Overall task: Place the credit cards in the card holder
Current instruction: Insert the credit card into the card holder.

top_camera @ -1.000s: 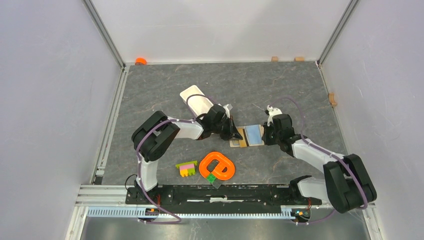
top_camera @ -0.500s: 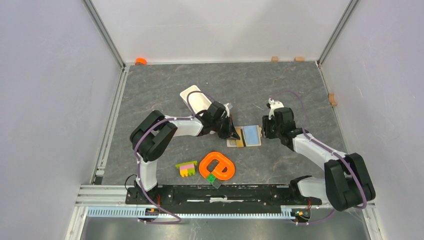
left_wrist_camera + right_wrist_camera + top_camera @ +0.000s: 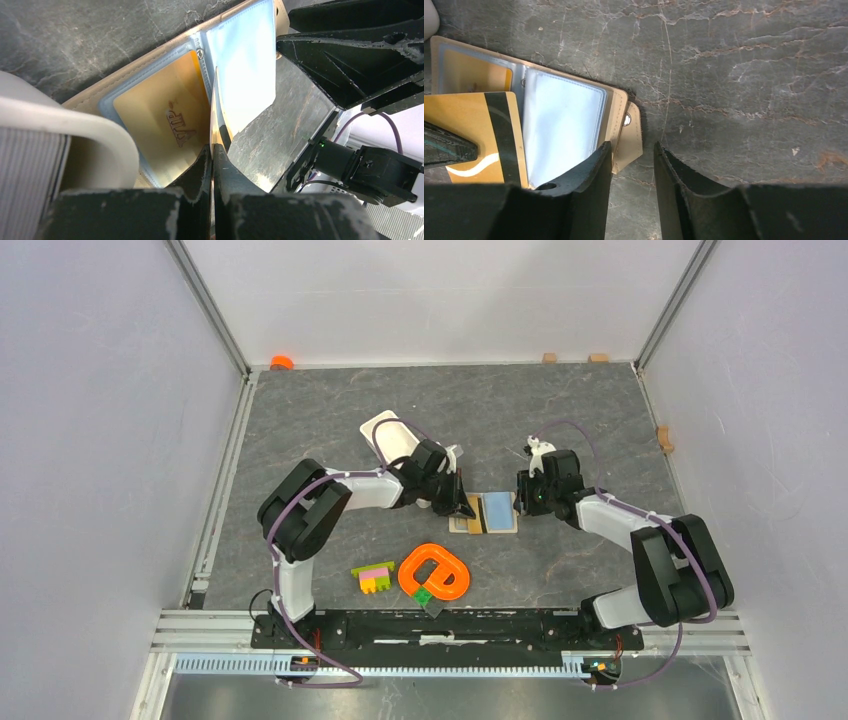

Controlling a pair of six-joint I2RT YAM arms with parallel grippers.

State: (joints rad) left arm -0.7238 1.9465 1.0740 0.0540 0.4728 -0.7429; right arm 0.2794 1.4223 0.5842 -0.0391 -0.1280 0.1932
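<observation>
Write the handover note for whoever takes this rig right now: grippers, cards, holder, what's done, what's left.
Left gripper: shut on a gold striped card, held on edge over the open card holder.
Right gripper: open, holding nothing, at the holder's clasp tab.
Done: a gold VIP card sits in the left sleeve; the light blue right sleeve appears to be empty.
Left: slide the held card into a sleeve, then let go.
</observation>
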